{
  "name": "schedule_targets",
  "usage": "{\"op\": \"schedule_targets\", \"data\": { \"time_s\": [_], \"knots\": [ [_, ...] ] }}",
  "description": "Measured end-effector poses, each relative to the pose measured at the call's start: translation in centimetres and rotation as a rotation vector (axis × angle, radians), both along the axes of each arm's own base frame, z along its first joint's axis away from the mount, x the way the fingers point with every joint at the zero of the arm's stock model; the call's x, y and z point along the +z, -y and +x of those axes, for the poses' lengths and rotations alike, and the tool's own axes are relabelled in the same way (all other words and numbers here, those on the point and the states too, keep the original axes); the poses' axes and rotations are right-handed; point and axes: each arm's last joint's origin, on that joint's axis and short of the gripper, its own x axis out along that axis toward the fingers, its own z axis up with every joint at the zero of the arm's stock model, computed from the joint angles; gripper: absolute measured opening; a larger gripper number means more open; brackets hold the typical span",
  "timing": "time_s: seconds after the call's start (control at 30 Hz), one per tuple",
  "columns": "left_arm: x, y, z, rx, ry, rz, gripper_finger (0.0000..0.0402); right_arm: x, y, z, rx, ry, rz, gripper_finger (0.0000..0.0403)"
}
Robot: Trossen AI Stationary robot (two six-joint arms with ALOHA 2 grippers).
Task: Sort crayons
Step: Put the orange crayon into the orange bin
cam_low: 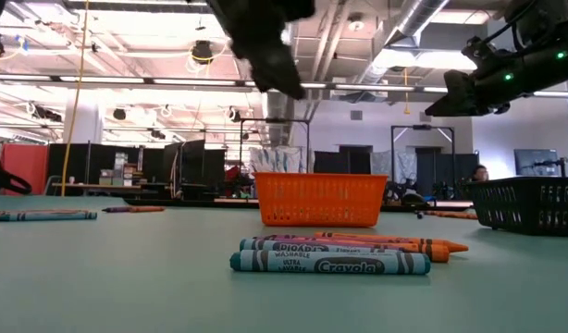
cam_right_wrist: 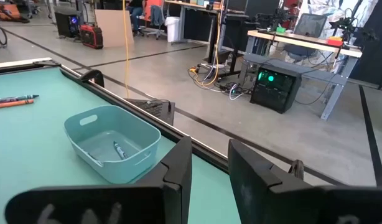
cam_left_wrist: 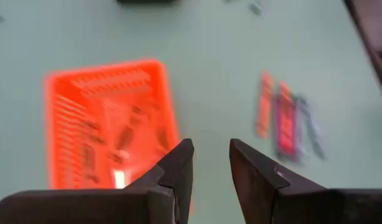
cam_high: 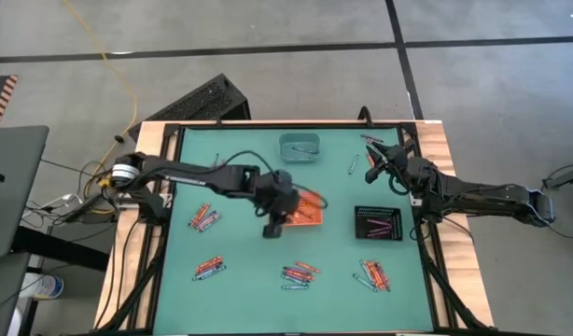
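The left claw point(cam_high: 273, 227) hung open and empty beside the orange tray point(cam_high: 310, 213) holding crayons point(cam_left_wrist: 125, 134); bare counter point(cam_high: 240, 252) lay around it. The right claw point(cam_high: 372, 159) waited open by the counter's edge.

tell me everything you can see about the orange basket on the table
The orange basket is a small, shallow, rectangular tray of bright plastic with slotted, grille-like walls. It sits flat and upright on the green table near its middle, in front of the teal tray and to the left of the black tray. A few crayons lie inside. The left gripper hangs above its near edge, fingers apart, not touching it.
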Motion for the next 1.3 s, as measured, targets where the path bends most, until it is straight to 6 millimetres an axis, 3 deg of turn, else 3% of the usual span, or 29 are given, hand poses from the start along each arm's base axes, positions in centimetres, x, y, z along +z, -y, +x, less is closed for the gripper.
{"op": "schedule_targets", "data": {
  "time_s": [0.2,0.4,0.5,0.73,1.03,1.3],
  "knots": [
    [0.1,3.4,-3.9,-0.039,-0.284,-0.026,0.0094,0.0,0.0,0.0,0.000,0.001,-0.001,0.0107],
    [-1.7,6.3,-7.5,0.102,-0.647,-0.061,0.0094,0.1,0.0,0.0,0.003,0.010,-0.003,0.0107],
    [-2.4,7.5,-8.8,0.130,-0.744,-0.046,0.0094,0.1,-0.1,0.1,0.012,0.020,0.006,0.0107],
    [-4.5,7.7,-9.9,0.065,-0.808,-0.007,0.0094,0.2,-0.4,0.2,0.036,0.032,0.006,0.0107],
    [-8.6,7.2,-10.9,0.261,-0.884,-0.162,0.0094,-0.1,-0.6,0.3,0.061,0.005,0.012,0.0107],
    [-9.7,8.8,-12.2,0.399,-0.896,-0.107,0.0094,-0.5,-1.7,0.8,0.234,0.013,0.084,0.0107]
  ]
}}
